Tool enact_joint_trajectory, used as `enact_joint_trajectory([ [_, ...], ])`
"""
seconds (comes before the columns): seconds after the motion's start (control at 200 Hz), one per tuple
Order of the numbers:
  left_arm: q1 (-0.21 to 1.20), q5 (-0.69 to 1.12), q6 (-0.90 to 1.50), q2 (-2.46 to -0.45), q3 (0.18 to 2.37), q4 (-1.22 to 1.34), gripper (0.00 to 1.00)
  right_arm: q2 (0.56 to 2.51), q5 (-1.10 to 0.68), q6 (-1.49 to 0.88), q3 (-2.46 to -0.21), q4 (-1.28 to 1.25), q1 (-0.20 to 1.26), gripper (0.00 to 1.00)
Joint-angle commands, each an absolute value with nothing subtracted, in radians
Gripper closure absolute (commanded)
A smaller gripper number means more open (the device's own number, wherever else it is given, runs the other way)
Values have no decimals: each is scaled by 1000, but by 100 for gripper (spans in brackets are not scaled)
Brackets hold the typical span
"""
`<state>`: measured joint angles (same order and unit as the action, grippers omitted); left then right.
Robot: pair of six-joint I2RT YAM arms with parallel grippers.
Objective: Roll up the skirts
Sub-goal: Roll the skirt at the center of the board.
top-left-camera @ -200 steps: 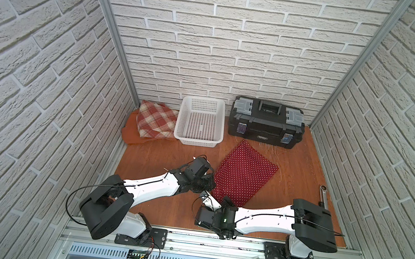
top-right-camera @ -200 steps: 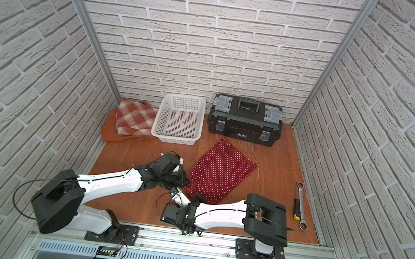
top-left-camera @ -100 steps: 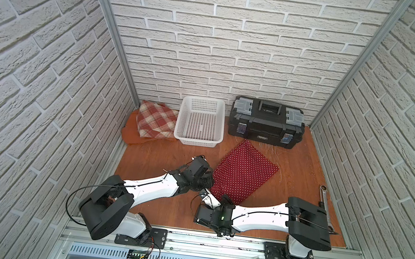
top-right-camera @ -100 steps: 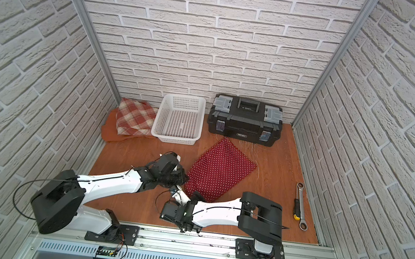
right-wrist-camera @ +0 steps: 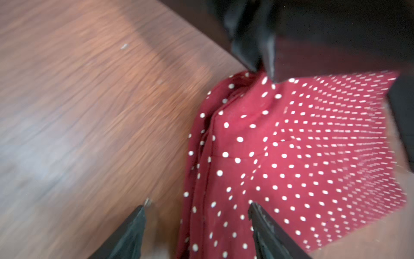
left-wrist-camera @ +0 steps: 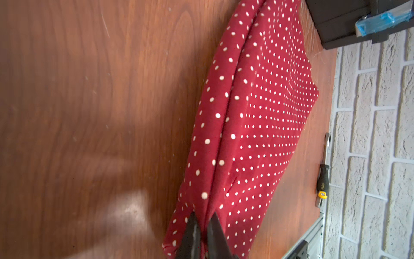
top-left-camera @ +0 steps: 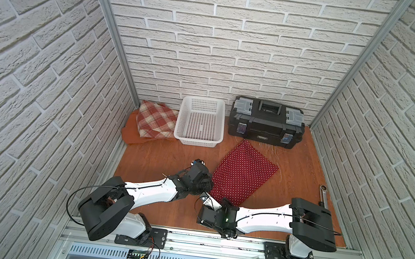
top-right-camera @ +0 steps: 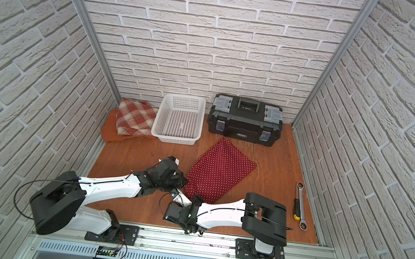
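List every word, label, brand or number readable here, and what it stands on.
Nothing can be read for certain.
On the black toolbox: front plate and lid lettering, too small to read.
On the black-handled tool: pale print on the handle, too blurred to read.
On the polka-dot skirt: no text.

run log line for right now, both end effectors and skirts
left end effector: shut on dotted skirt edge | right end effector: open, astride that edge | plaid skirt: lying on orange skirt
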<state>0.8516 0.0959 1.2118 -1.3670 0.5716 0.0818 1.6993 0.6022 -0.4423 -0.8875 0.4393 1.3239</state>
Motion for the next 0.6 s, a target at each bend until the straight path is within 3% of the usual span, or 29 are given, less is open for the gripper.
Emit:
enact_joint_trajectory([
  [0.0, 936, 192, 1216, -1327, 516, -11, 100, 1671, 560, -558, -796, 553, 1197, 23],
  [0.265, 1029, 116, 1312, -1314, 434, 84, 100, 1615, 452, -637, -739, 589, 1195, 22],
  [0.595, 1048, 68, 1325, -1264, 400, 86, 100, 1421, 494, -679, -694, 609, 1218, 18],
])
